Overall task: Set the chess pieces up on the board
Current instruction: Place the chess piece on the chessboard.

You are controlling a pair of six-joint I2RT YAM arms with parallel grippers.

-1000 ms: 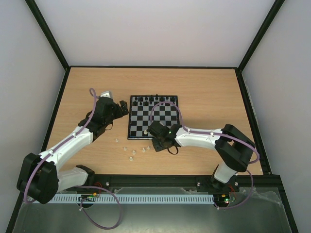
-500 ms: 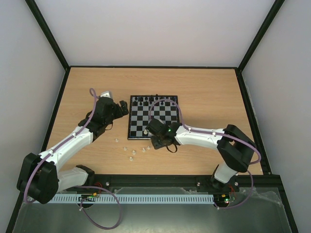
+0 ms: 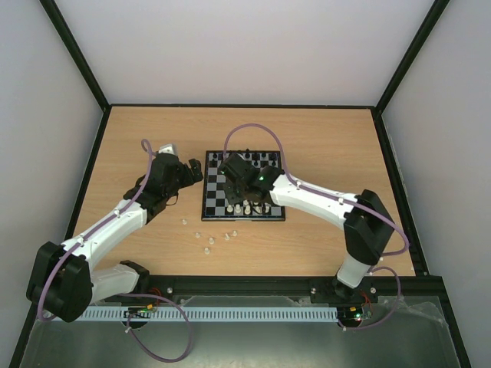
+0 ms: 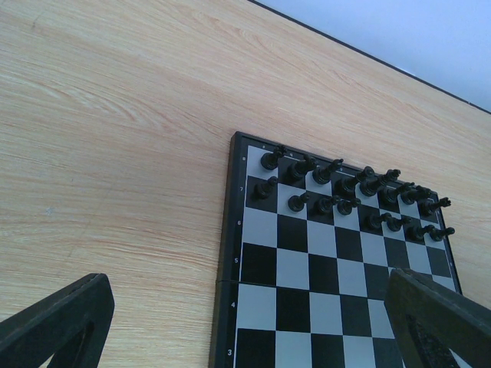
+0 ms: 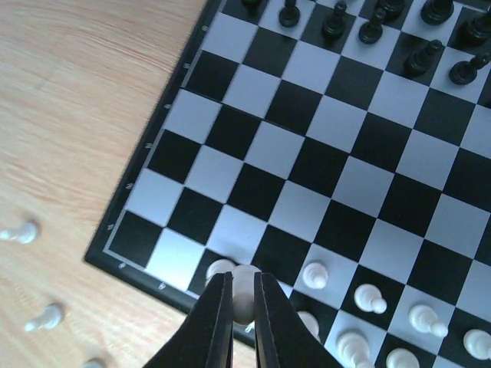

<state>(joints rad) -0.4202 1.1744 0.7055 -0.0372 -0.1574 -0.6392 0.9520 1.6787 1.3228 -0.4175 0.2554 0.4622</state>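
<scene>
The black-and-grey checkered board (image 3: 215, 193) lies flat mid-table (image 3: 322, 138). Cream chess pieces (image 5: 314, 274) stand upright on its near rows. One is pinched in the right claw (image 5: 243, 285), and others lie loose towards the table's near edge.

Bright, even white light fills all three views, with soft, pale shadows on the tabletop (image 3: 330, 153). Close to the right gripper (image 5: 243, 285), its fingers and the white chess piece (image 5: 244, 299) between them blur slightly; the board (image 5: 307, 161) beyond is sharp. The left gripper (image 4: 245, 318) shows as dark, soft-edged silhouettes.
</scene>
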